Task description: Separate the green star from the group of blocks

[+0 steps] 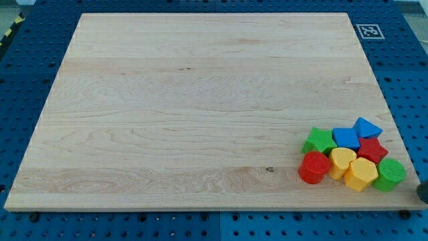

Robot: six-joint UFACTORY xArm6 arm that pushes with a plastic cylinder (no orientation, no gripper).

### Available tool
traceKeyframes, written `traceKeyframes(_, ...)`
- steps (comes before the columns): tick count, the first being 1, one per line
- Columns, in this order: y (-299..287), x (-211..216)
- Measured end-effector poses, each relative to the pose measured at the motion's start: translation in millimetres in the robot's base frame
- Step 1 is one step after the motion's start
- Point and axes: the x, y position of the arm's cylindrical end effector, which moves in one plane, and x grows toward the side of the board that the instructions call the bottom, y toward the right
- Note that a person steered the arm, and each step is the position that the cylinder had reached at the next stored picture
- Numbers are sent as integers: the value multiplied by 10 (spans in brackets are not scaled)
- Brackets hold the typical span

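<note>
The green star (319, 141) was seen at the left edge of the block cluster, lower right of the wooden board (187, 107), touching the red cylinder (313, 168) below it; the tip was partly visible at the view's right edge, just right of the green cylinder.

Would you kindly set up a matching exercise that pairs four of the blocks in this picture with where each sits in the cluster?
Blocks:
1. green star
2. red cylinder
3. blue triangle
4. green cylinder

Places:
A. the view's top right of the cluster
B. the view's bottom left corner of the cluster
C. the view's left edge, above the red cylinder
D. the view's bottom right corner of the cluster

Pairs: 1-C, 2-B, 3-A, 4-D

My tip is only partly visible at the view's right edge, just right of the green cylinder.
</note>
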Motion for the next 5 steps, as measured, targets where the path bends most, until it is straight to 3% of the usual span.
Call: traceKeyframes(5, -485, -356)
